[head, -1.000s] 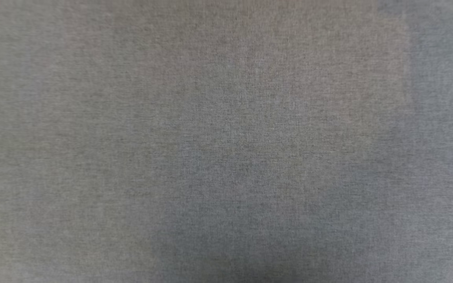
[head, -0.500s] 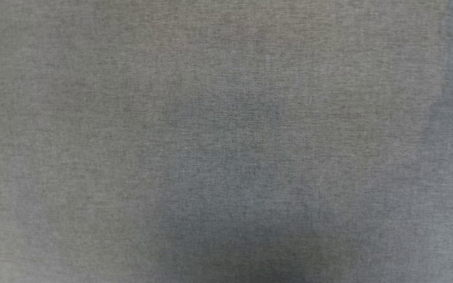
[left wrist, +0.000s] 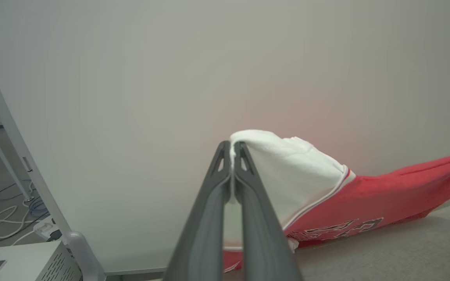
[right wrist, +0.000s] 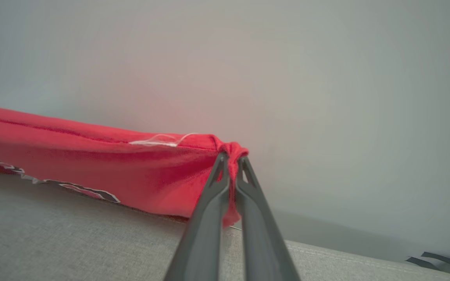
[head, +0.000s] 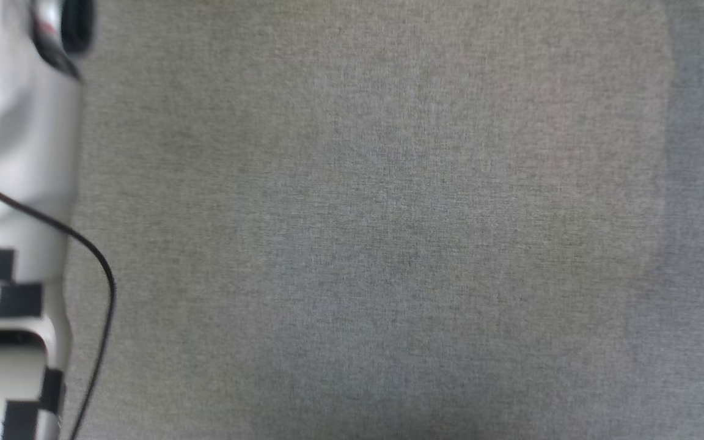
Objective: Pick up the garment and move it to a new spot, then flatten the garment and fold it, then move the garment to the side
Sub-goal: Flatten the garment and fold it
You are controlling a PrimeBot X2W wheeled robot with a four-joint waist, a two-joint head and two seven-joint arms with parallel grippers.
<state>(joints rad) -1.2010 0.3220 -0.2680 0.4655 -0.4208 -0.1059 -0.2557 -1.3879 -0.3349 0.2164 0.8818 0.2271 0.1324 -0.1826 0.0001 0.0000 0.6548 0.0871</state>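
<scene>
Clearly the pick-up is done: the garment (left wrist: 365, 195) hangs stretched over the grey cloth surface (right wrist: 53, 234), its white sleeve pinched tight in the left gripper (left wrist: 232, 150), a red edge in the right gripper (right wrist: 231, 158). Setting down, flattening, folding and moving aside look yet to come.

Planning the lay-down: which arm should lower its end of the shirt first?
Probably right. The right fingers, shut on a red corner of the shirt, hang over the grey cushion. The left fingers pinch its white sleeve, apparently near the cushion's edge, floor cables beside.
</scene>
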